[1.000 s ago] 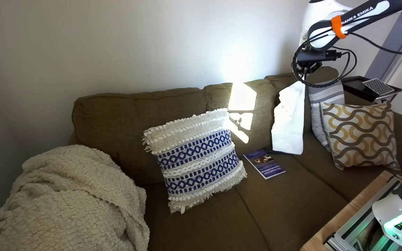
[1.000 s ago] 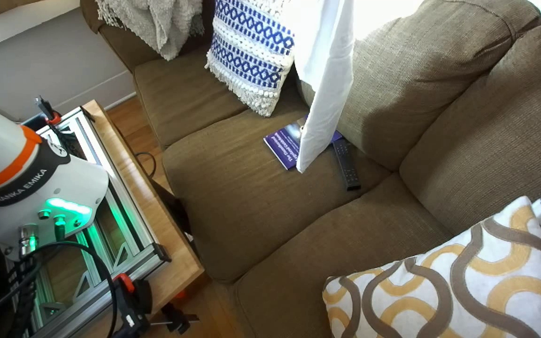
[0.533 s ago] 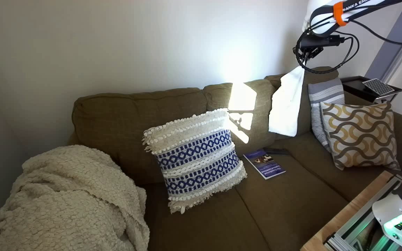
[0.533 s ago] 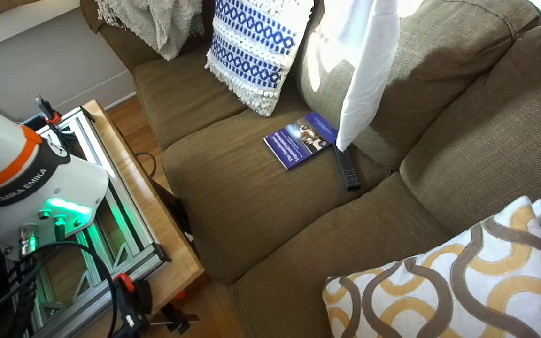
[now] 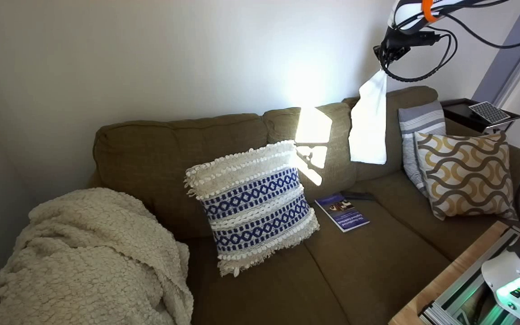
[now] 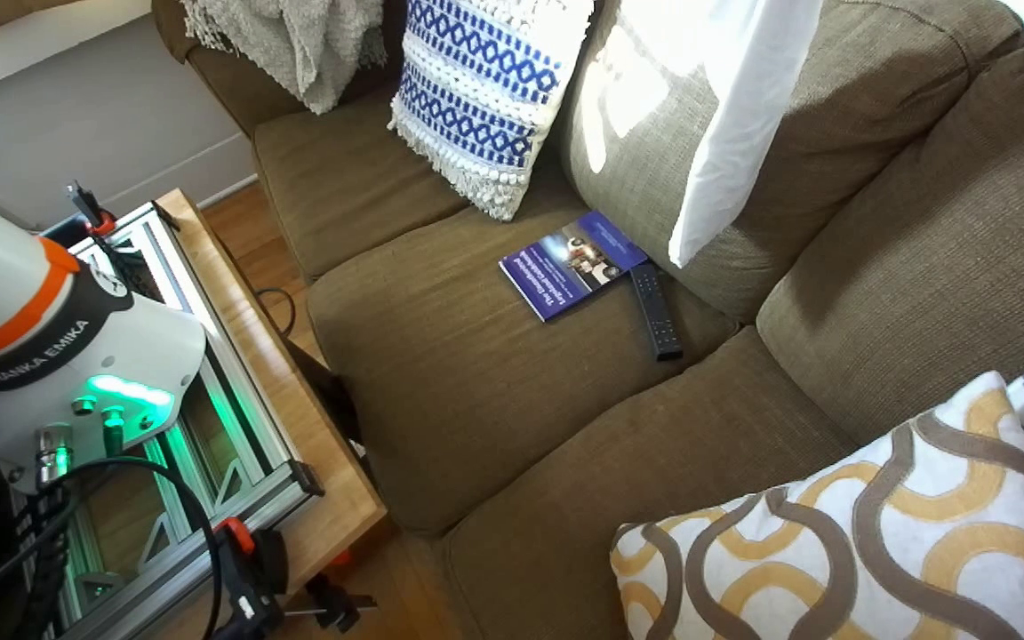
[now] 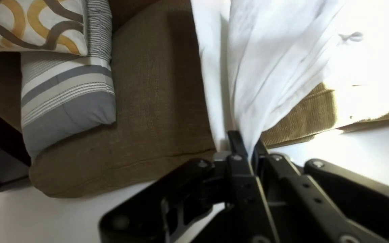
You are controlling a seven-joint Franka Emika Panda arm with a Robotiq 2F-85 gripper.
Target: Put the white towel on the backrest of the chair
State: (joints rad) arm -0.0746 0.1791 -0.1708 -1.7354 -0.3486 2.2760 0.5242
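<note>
The jaws are pressed nearly together and pinch one end of the white towel (image 5: 369, 124); in the wrist view this end is gathered narrow between them. The rest of the cloth hangs free, directly below the jaws and in front of the backrest (image 7: 150, 111) of the sofa (image 6: 441, 400); whether it touches the fabric, I cannot tell. The jaws themselves appear to stand higher than the top edge of the backrest, with the wall (image 5: 174, 63) behind them. I suppose this height is for bringing the hanging part over that edge, which seems the step in hand. To hold by the end appears sensible, because it leaves most of the cloth for draping, although the bunched end may come down crumpled. The striped cushion (image 7: 68, 87) leans to one side of the jaws, apart from the towel. Well below the jaws lie the book (image 6: 571, 268) and the remote control (image 6: 655, 313), so probably they do not disturb the placing.
</note>
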